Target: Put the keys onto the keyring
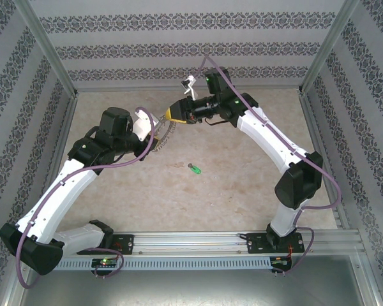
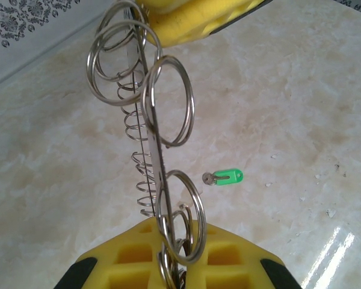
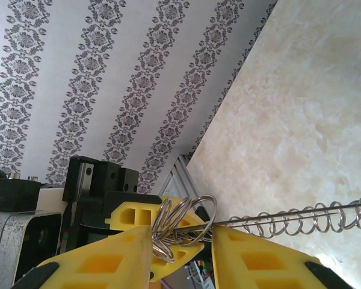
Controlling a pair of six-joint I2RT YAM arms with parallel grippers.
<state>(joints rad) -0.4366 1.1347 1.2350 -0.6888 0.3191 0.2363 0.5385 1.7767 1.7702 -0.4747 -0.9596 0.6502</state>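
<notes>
The keyring (image 1: 161, 129) hangs edge-on above the far middle of the table (image 1: 242, 185). The left end effector (image 2: 174, 262) clamps one end of it and the right end effector (image 3: 182, 247) is closing on the other. The green key (image 1: 194, 169) lies flat near the table's centre, apart from the keyring.

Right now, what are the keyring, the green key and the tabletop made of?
The keyring looks like bare metal, shiny and silvery, glinting on its loops. The key has a bright green head, likely plastic, and a silvery blade, probably metal. The tabletop is beige, marbled, glossy where light reflects: stone or laminate, cannot tell.
</notes>
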